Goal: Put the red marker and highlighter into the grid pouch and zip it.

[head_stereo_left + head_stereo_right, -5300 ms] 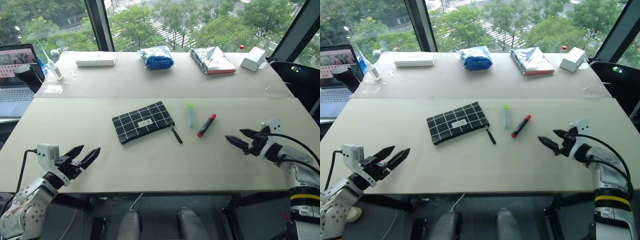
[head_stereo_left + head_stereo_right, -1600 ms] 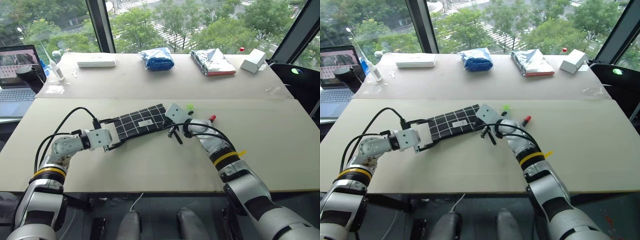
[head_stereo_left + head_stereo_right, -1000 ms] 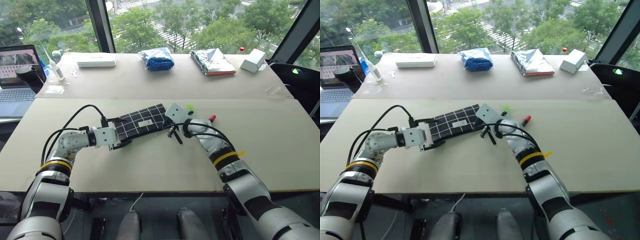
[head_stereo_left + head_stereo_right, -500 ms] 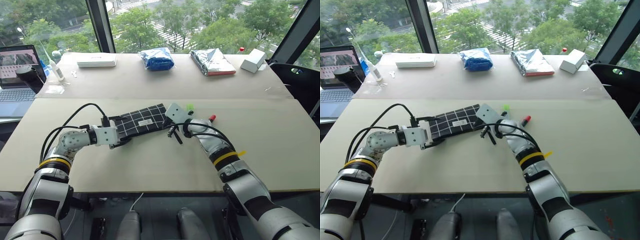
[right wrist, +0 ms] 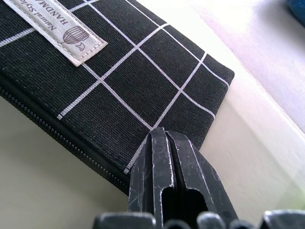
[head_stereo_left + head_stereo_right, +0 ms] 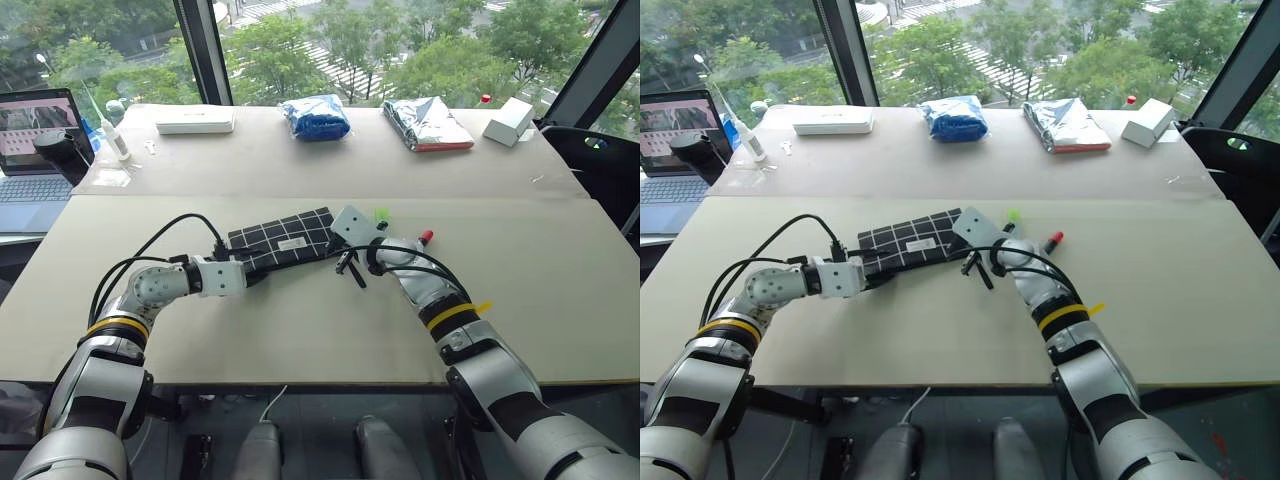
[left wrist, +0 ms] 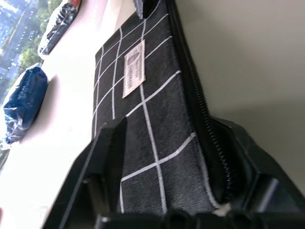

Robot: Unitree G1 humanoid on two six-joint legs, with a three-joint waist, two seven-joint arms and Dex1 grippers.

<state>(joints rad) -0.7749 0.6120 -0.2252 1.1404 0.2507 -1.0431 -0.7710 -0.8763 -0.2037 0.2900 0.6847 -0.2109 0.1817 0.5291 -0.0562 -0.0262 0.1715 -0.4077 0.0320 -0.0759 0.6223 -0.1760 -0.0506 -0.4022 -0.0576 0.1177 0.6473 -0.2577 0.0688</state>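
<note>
My left pincer (image 7: 162,191) has its two black fingers standing either side of the near-left end of the grid pouch (image 6: 283,240), the fabric between them; whether they actually press it I cannot tell. My right pincer (image 5: 167,162) is pressed together at the pouch's other end, down by the zipper corner, though I cannot tell if it pinches cloth or the pull.

The pouch lies flat near the middle of the table (image 6: 300,330), long axis running from about 8 o'clock up to 2 o'clock, zipper along the edge nearest me and the zipper pull strap (image 6: 348,268) trailing toward 5 o'clock. I judge it soft, light and floppy: it should buckle if pushed, so it is best pinned at one end while the pull is drawn.

Just past my right wrist, at 2 o'clock, the highlighter (image 6: 381,213) and red marker (image 6: 424,237) peek out, both stiff, light and likely to roll.
</note>
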